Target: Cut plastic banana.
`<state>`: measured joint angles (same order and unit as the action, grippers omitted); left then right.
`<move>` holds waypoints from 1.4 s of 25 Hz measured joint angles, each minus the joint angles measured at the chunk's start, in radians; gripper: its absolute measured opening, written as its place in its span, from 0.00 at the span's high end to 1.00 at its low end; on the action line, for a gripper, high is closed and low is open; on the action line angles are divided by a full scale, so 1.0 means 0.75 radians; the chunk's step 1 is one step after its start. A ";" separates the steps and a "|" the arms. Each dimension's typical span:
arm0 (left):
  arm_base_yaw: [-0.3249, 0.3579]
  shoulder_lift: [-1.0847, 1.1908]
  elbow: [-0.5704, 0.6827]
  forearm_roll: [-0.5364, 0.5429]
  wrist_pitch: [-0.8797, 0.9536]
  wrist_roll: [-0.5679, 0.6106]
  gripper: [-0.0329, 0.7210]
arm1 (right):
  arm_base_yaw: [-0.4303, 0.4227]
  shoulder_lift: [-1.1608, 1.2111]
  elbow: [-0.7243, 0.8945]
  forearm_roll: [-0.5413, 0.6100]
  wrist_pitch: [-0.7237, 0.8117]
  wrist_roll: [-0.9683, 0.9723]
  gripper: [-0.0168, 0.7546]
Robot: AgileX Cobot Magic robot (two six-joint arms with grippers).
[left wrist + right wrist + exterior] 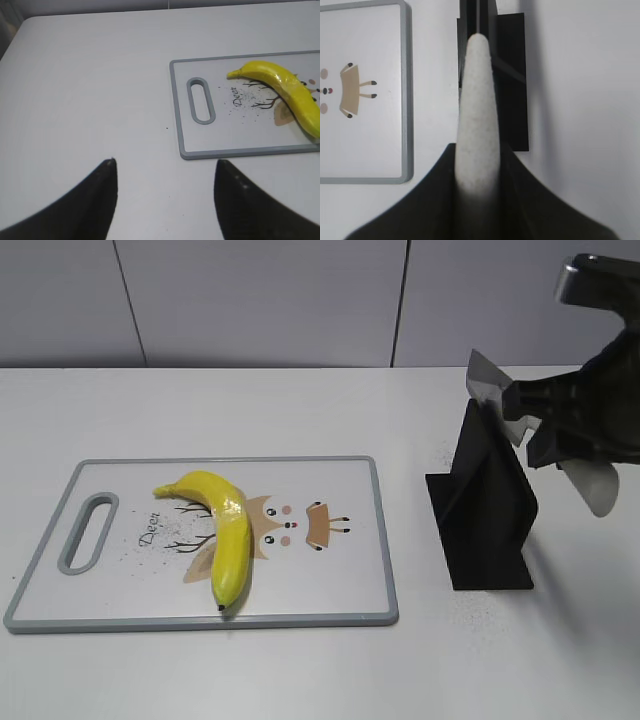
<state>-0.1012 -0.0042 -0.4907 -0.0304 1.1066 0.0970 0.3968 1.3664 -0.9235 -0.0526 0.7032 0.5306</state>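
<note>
The plastic banana point(225, 530) is glossy yellow and curved. It lies near the middle of the white cutting board point(330, 590), and it also shows in the left wrist view point(285, 92). My right gripper point(560, 430) is shut on a knife point(487, 380) with a pale speckled handle point(477, 100), right over the black knife stand point(485, 520). The blade is at the stand's top; I cannot tell whether it is still in the slot. My left gripper point(165, 162) is open and empty over bare table, left of the board's handle slot point(201, 100). It is out of the exterior view.
The board has a grey rim point(407, 100) and a deer drawing. The black stand point(512, 75) rests on the white table to the right of the board. A grey wall runs behind the table.
</note>
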 joint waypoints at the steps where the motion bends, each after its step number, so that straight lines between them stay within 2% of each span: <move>1: 0.000 0.000 0.000 0.000 -0.001 -0.002 0.18 | 0.000 0.021 0.000 0.000 -0.003 0.000 0.77; 9: 0.000 0.000 0.000 0.004 -0.003 -0.003 0.18 | 0.000 0.154 0.000 0.003 0.021 -0.013 0.77; 13: 0.000 0.000 0.000 0.004 -0.003 -0.003 0.18 | 0.000 0.158 0.000 0.070 0.062 -0.070 0.76; 15: 0.000 0.000 0.000 0.004 -0.003 -0.003 0.18 | 0.000 0.159 0.000 0.100 0.107 -0.109 0.68; 18: 0.000 0.000 0.000 0.002 -0.003 -0.003 0.18 | 0.000 0.159 0.000 0.120 0.159 -0.155 0.41; 20: 0.000 0.000 0.000 0.002 -0.003 -0.003 0.18 | 0.000 0.151 0.000 0.125 0.191 -0.191 0.28; 22: 0.000 0.000 0.000 0.002 -0.003 -0.003 0.18 | 0.000 0.113 0.000 0.128 0.221 -0.242 0.22; 29: 0.000 0.000 0.000 0.002 -0.003 -0.003 0.18 | 0.000 -0.248 0.030 0.159 0.266 -0.511 0.19; 35: 0.000 0.000 0.000 0.002 -0.003 -0.003 0.18 | 0.000 -0.650 0.261 0.160 0.258 -0.642 0.22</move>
<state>-0.1012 -0.0042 -0.4907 -0.0286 1.1047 0.0950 0.3968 0.8789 -0.7281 0.0676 0.8965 0.0489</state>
